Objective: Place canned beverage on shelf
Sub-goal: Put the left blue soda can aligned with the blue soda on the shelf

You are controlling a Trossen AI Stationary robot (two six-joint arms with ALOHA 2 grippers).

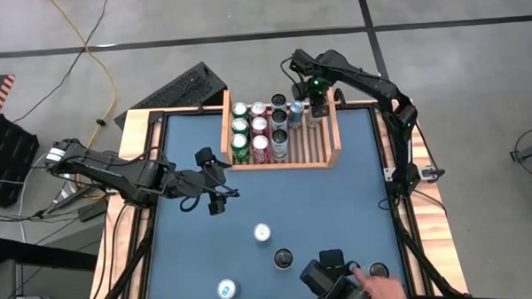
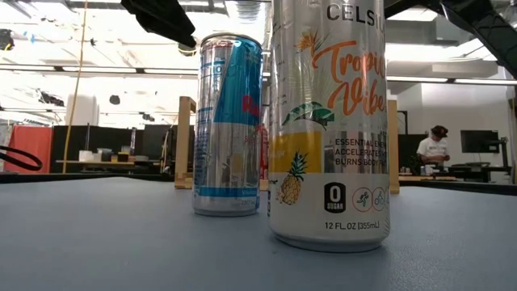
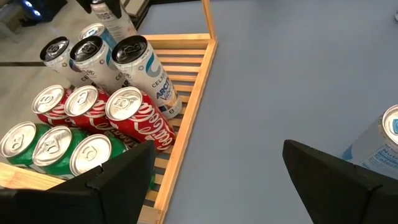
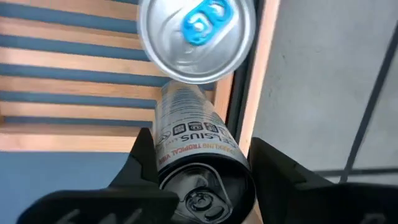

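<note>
The light-wood shelf [image 1: 335, 134] stands at the table's far middle, and rows of green, red and silver cans [image 1: 259, 130] stand in its left half. My right gripper [image 1: 314, 105] reaches down over the shelf's far right part and is shut on a silver Celsius can [image 4: 193, 149]. That can stands beside a blue-tabbed can [image 4: 196, 37], close to the shelf's side wall [image 4: 249, 106]. My left gripper [image 1: 216, 185] hangs open over the table left of the shelf, with nothing between its fingers [image 3: 118, 186]. My right gripper pinches the Celsius can's upper wall [image 4: 163, 163], just under its rim, one finger [image 4: 144, 163] on each side. The fingers come from above, slanting steeply down. The can's foot is hidden behind its own body, down by the slats.
Loose cans stand on the blue table near its front edge: a white-topped one [image 1: 263, 232], a black-topped one [image 1: 283, 257] and a blue-topped one [image 1: 226, 289]. A person's hand [image 1: 383, 287] holds a dark device [image 1: 328, 276] at the front right. The low view shows two cans [image 2: 327, 121] close up.
</note>
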